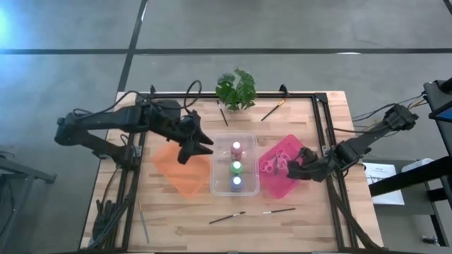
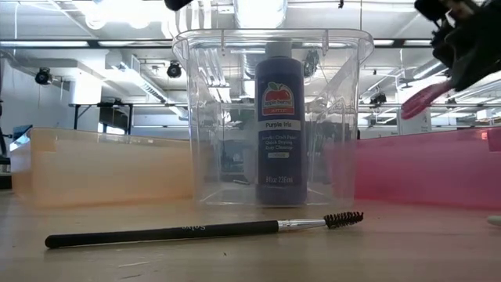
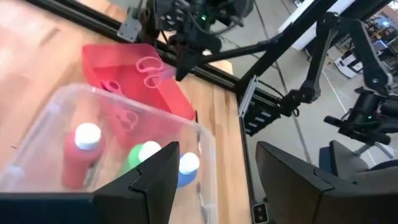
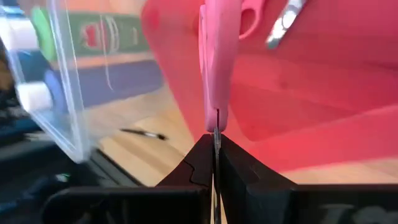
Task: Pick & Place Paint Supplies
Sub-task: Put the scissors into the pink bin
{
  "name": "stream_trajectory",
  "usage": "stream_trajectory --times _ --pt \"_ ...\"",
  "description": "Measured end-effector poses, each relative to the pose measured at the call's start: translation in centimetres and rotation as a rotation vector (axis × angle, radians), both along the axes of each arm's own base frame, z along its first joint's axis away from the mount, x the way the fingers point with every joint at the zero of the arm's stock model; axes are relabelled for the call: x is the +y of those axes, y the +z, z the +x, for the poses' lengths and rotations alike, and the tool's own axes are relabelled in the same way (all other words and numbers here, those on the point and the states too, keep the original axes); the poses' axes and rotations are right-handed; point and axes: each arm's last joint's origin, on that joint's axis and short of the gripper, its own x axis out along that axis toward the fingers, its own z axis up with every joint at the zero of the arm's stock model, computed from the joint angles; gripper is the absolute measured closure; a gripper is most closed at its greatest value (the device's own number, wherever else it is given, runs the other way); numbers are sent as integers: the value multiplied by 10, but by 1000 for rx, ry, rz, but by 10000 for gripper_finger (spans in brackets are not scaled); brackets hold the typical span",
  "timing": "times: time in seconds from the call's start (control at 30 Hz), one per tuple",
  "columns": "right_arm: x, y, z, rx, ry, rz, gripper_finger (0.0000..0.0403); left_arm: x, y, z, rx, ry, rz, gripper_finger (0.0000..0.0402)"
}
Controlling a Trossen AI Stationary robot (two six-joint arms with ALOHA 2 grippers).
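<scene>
— Where is the right end effector?

— Over the pink tray, near its right edge. Its fingers are pressed together on the blade end of a pair of pink-handled scissors — the wrist view shows the pink handles standing out beyond the dark fingertips, above the tray's floor.

— Any other scissors?

— Yes, more pink-handled pairs lie inside the same tray.

— And the left end effector?

— It hangs between the orange tray and the clear bin, just beside the bin's left wall. Its fingers are spread and nothing sits between them.

— What is in the clear bin?

— Three paint bottles in a row: the pink bottle farthest back, the green bottle in the middle, the blue bottle nearest the front. All stand upright.

— The brushes?

— Two lie on the tabletop in front of the bin — one dark brush and a second brush to its right. Two more rest near the back, either side of the leafy plant, and another lies by the front left corner.
</scene>
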Motion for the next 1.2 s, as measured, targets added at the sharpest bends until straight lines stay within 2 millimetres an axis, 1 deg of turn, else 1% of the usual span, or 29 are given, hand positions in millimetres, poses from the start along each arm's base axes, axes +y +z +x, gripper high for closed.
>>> stream_trajectory --times 0.07,0.13,0.27,0.43,0.73,0.97,1.2 --pt "-1 -9 0 -11 -36 28 396 -4 -6 2 -7 -14 -3 180" --pt "-2 -18 -2 20 -74 48 396 -10 -9 4 -48 -35 -2 180" --pt "-5 -29 -5 50 -162 80 395 -22 -4 4 -144 -78 7 180" --pt "-12 -41 -8 96 -257 91 395 -33 3 1 -207 -91 25 180" --pt "-36 -46 -3 124 -418 63 395 -40 8 -5 -228 -107 30 180" --pt "-41 -52 -3 114 -461 59 395 -47 8 -7 -228 -128 30 180" --pt "-44 -51 2 21 -518 14 394 -49 8 -7 -226 -134 29 180"
